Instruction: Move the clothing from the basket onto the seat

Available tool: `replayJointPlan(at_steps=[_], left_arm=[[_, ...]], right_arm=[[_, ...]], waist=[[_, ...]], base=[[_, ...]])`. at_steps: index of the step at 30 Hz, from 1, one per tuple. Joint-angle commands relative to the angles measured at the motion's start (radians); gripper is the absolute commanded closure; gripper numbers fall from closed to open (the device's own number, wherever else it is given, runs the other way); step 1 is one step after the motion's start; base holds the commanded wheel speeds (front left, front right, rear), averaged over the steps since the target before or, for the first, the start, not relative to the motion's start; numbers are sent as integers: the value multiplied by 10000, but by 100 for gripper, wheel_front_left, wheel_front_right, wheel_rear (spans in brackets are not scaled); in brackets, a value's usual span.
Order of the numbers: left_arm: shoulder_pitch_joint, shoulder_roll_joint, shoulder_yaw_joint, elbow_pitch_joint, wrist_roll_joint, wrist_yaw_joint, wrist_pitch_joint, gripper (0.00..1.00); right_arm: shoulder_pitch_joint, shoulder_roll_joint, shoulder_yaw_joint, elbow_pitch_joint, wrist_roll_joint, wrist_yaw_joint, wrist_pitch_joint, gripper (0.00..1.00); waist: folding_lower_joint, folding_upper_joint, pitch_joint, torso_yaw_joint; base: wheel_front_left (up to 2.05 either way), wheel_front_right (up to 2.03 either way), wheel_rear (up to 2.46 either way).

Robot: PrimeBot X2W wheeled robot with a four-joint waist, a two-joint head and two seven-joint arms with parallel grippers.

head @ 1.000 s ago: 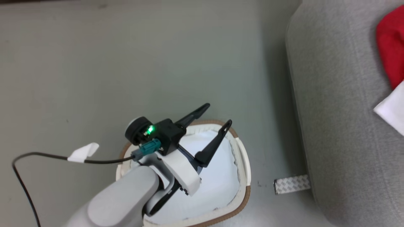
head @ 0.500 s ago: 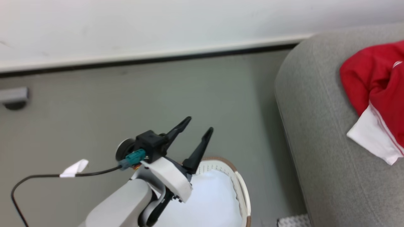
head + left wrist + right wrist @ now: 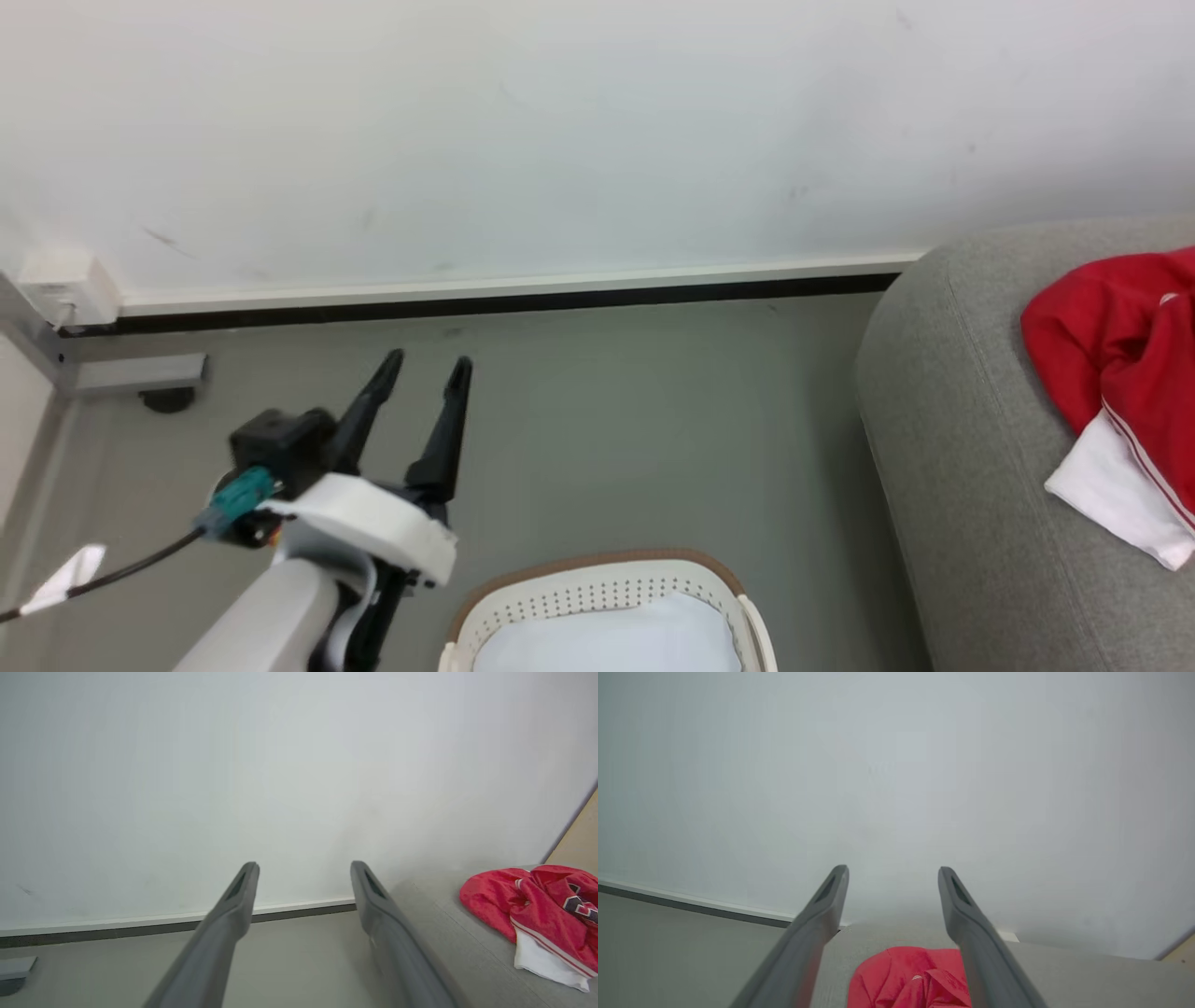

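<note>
The cream-white basket (image 3: pixel 597 564) with its brown rim sits at the bottom middle of the head view; a pale white surface shows inside it, and I cannot tell whether that is fabric. My left gripper (image 3: pixel 426 364) stands open to the basket's left, fingers pointing at the wall, holding nothing. Red clothing (image 3: pixel 1111 355) with white trim lies on the grey seat (image 3: pixel 952 467) at the right. In the left wrist view the left gripper (image 3: pixel 303 868) is open, with the clothing (image 3: pixel 528 905) on the seat (image 3: pixel 444 924) to its right. My right gripper (image 3: pixel 893 872) is open above the red clothing (image 3: pixel 910 980).
A white wall with a dark baseboard (image 3: pixel 485 303) runs behind the grey floor. A grey bracket (image 3: pixel 140 371) and a white box (image 3: pixel 65 280) sit at the far left. My arm's black cable carries a white tag (image 3: pixel 65 574). A tan board (image 3: pixel 579 835) stands behind the seat.
The head camera has tilted up, bringing in the wall and dropping the basket to the bottom edge. My left gripper, earlier over the basket, now stands left of it, still open.
</note>
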Motion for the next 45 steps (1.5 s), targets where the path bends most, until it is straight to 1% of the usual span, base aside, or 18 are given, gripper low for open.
replayJointPlan(at_steps=[1,2,6,10,13,19,22,25,29,34,38,45], left_arm=[[287,108,153,-106,101,-27,2,0],[448,147,405,-187,153,-44,1,0],[1202,182,1284,-442,418,63,0,0],[1966,57,2160,-753,787,70,-1,0],[2549,-55,2809,-945,1143,-33,-1,0],[3557,-660,3830,-1011,1926,-416,-1,0],[3876,-1050,4176,-923,2355,-649,-2,0],[4096,-1398,4583,-882,2891,-926,-2,0],[4393,-1876,5110,-804,3550,-1416,-2,0],[4484,-2357,5645,-569,4138,-1890,-2,0],[4395,-2600,5903,-410,4440,-2106,-2,0],[4304,-2823,6157,-336,4706,-2297,-2,0]], right_arm=[[301,20,-52,-127,-337,-23,-175,0],[508,96,-124,-293,-513,-25,-349,0],[1661,860,-803,-1048,-1130,-23,-1219,0],[3047,1849,-1599,-1950,-1819,-23,-2268,0],[4003,2635,-2024,-2493,-2268,-23,-2815,0],[5560,4064,-2393,-3103,-2649,-23,-3554,0],[6120,4659,-2313,-2971,-2631,-23,-3756,0],[6415,5104,-2214,-2760,-2674,-23,-3841,0],[6579,5538,-2165,-2779,-2869,-23,-3840,0],[6578,5678,-2169,-2689,-2926,-23,-3844,0],[6372,5709,-2158,-2591,-2927,-23,-3846,0],[6187,5739,-2092,-2450,-2982,-23,-3847,0]], waist=[[3,0,-186,156],[3,0,-244,200],[3,0,-521,419],[3,0,-685,599],[3,0,-765,660],[3,0,-832,705],[3,0,-822,734],[3,0,-804,760],[3,0,-757,761],[3,0,-740,769],[3,0,-743,752],[3,0,-748,745]], base=[[0,0,0],[0,0,0],[0,0,0],[0,0,0],[0,0,0],[0,0,0],[0,0,0],[0,0,0],[0,0,0],[0,0,0],[0,0,0],[0,0,0]])
